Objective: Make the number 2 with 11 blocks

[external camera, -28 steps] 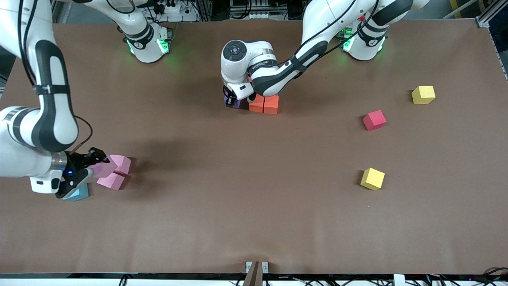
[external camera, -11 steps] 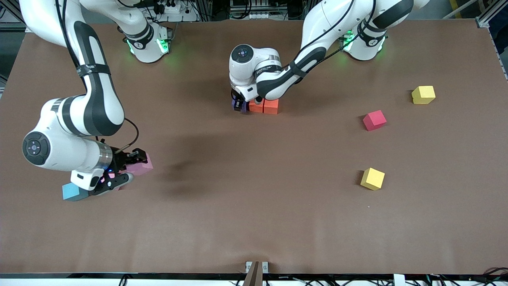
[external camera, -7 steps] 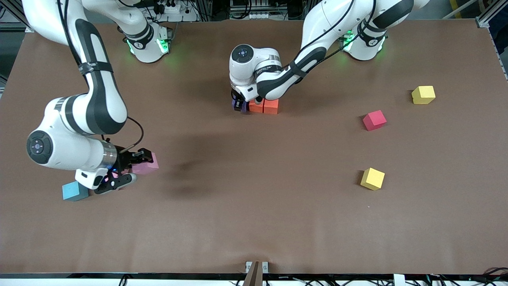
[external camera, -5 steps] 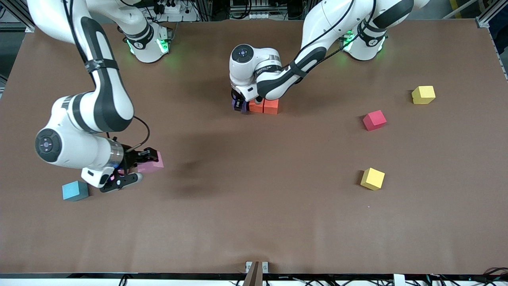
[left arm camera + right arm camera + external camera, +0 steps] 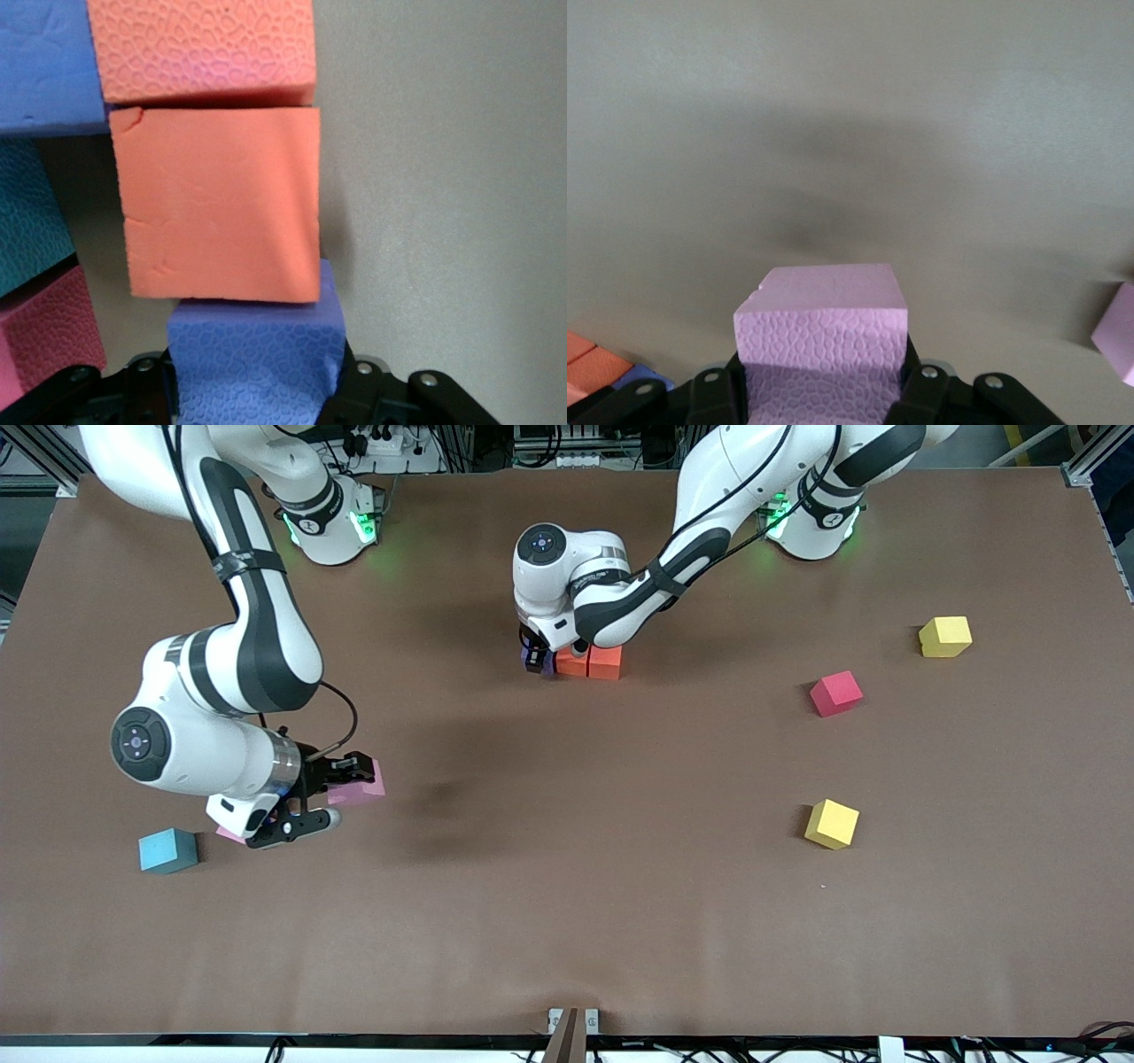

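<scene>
Two grippers are seen clenched on blocks at once. At the right arm's end of the worktop (image 5: pixel 567 921), a pink block (image 5: pixel 359 788) is gripped by the right gripper (image 5: pixel 321 797) and held up over bare surface; since a second ago it has been carried away from the light blue block (image 5: pixel 166 849) and the two remaining pink blocks (image 5: pixel 229 833), toward the middle of the worktop. Near the robots' bases, the left gripper (image 5: pixel 534 657) is kept closed on a purple block (image 5: pixel 252 363), which is pressed against the pair of orange blocks (image 5: pixel 589 662) and has not been shifted over the same second. In the left wrist view, further blocks of purple, teal and pink are seen packed around the orange ones, so the figure is judged to be partly built. A red block (image 5: pixel 835 693) and two yellow blocks (image 5: pixel 944 636) (image 5: pixel 831 823) are left unused toward the left arm's end. By appearances, the purple block is about to be released and the pink one delivered next.
</scene>
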`<state>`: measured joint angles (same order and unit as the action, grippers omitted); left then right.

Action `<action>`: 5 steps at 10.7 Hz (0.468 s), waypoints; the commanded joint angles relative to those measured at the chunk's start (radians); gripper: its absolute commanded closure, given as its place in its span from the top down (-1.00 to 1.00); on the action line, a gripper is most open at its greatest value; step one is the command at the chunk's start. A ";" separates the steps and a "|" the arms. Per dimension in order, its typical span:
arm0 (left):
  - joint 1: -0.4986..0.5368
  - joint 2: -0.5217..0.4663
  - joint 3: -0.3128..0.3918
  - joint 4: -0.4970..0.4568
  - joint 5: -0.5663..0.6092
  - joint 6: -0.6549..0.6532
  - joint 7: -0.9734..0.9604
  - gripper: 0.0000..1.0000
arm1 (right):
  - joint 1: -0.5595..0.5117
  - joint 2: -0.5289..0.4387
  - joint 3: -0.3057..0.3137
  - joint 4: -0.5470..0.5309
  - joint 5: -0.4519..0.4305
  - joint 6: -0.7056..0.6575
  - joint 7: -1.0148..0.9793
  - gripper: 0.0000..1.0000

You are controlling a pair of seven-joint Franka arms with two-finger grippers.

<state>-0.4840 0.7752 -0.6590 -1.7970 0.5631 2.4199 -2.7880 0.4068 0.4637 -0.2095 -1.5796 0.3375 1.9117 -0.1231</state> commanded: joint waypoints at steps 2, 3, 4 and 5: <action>0.001 -0.033 -0.004 -0.039 0.064 -0.030 -0.214 -0.55 | 0.095 -0.086 -0.005 -0.178 0.012 0.154 0.123 -0.66; 0.001 -0.031 -0.005 -0.039 0.064 -0.041 -0.212 -0.54 | 0.121 -0.101 -0.005 -0.215 0.011 0.194 0.158 -0.66; 0.001 -0.031 -0.005 -0.039 0.064 -0.041 -0.212 -0.49 | 0.142 -0.114 -0.007 -0.244 0.011 0.223 0.190 -0.66; 0.001 -0.031 -0.005 -0.036 0.064 -0.041 -0.212 -0.15 | 0.154 -0.120 -0.007 -0.269 0.011 0.252 0.209 -0.66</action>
<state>-0.4839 0.7712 -0.6596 -1.7988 0.5632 2.4028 -2.7880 0.5397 0.4081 -0.2092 -1.7605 0.3382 2.1195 0.0487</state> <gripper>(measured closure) 0.423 0.405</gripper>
